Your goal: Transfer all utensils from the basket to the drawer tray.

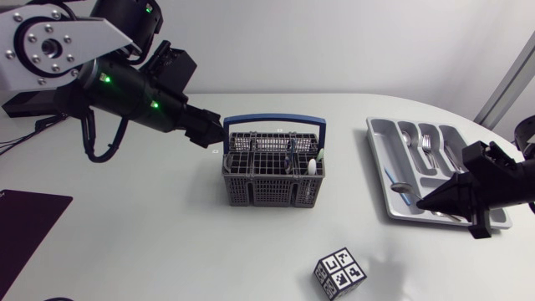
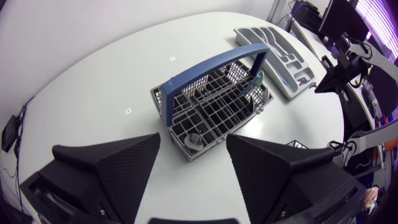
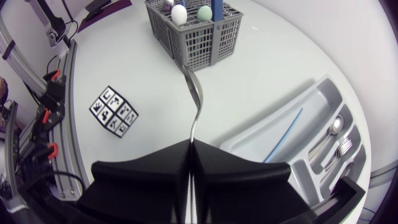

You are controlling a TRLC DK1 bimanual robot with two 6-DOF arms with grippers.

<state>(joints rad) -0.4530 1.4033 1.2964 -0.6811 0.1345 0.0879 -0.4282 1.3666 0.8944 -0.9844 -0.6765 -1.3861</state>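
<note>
The grey wire basket point(image 1: 274, 176) with a blue handle stands mid-table, white-tipped point(image 1: 312, 166) and green-tipped point(image 3: 204, 12) utensils sticking up at its right end. My left gripper point(image 1: 214, 132) hovers open just left of the basket, which lies ahead of its spread fingers point(image 2: 118, 165) in the left wrist view. At the right, the grey drawer tray point(image 1: 380, 134) holds a fork, spoons and a thin blue stick point(image 3: 286, 134). My right gripper point(image 1: 425, 201) is shut on the handle of a metal spoon point(image 3: 195, 102), whose bowl point(image 1: 403, 188) hangs over the tray's left compartment.
A black-and-white patterned cube point(image 1: 340, 272) sits near the front edge, between basket and tray. A dark mat point(image 1: 25, 226) lies at the front left. Bare white table surrounds the basket.
</note>
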